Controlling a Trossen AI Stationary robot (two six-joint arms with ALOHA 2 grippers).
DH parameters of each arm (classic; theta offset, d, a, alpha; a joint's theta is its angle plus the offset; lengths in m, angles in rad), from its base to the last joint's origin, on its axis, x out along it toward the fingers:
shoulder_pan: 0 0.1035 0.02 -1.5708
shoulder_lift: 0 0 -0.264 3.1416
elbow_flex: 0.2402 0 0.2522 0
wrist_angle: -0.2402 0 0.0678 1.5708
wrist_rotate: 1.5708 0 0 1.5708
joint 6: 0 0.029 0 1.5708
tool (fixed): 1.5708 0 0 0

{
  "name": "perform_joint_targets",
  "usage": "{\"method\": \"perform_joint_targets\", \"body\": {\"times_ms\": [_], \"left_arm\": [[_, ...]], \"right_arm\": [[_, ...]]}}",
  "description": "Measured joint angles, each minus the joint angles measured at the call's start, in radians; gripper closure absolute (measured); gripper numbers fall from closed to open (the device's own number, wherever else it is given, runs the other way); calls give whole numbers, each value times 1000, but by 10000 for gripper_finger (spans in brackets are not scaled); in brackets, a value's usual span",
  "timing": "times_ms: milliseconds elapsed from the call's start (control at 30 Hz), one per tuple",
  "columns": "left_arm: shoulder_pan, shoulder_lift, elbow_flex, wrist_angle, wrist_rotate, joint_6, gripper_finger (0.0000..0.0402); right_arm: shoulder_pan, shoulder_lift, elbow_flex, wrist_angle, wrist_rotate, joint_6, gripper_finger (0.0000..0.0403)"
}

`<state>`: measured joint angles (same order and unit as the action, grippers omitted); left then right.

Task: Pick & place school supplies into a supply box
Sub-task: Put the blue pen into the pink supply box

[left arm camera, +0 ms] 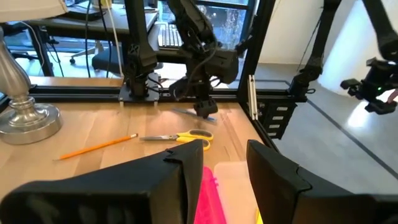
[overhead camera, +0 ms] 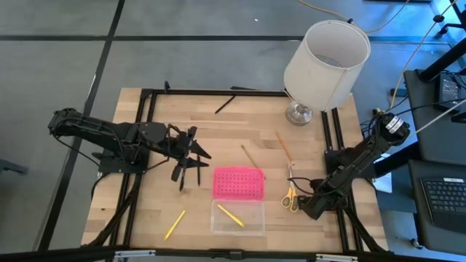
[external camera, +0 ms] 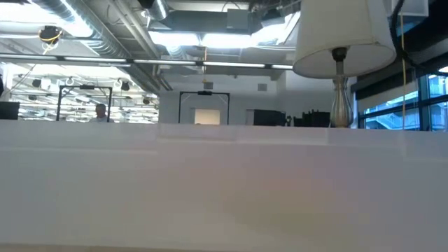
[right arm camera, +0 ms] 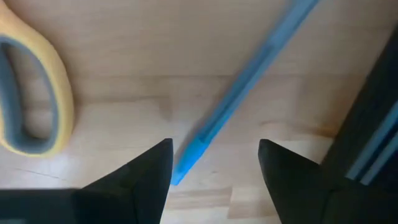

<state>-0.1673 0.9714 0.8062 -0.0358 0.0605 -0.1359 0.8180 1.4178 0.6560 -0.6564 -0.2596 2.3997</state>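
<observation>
Even overhead light on the counter point(overhead camera: 218, 131); shadows soft and short. Low view was mostly filled by a pale, defocused band, with ceiling strip lights glaring behind. Blue pen point(right arm camera: 249, 81) in the right wrist view was blurred, very close.

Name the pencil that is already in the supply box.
The yellow pencil lying in the clear base; the other yellow pencil lies on the table left of the box.

Overhead and level table views, two wrist close-ups, the scissors point(overhead camera: 290, 197) common to three.
</observation>
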Motion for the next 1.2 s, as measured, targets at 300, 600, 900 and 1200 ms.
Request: {"method": "perform_joint_targets", "body": {"times_ms": [300,600,900,1200], "left_arm": [[0,0,0,21,-44,0,282],[0,0,0,21,-46,-11,281],[0,0,0,33,-55,-9,285],[0,0,0,33,-122,-7,283]], "right_arm": [[5,0,-46,77,4,1,162],[4,-4,-110,205,4,3,188],[4,-3,-118,186,5,-3,261],[4,-2,-119,179,6,-20,303]]}}
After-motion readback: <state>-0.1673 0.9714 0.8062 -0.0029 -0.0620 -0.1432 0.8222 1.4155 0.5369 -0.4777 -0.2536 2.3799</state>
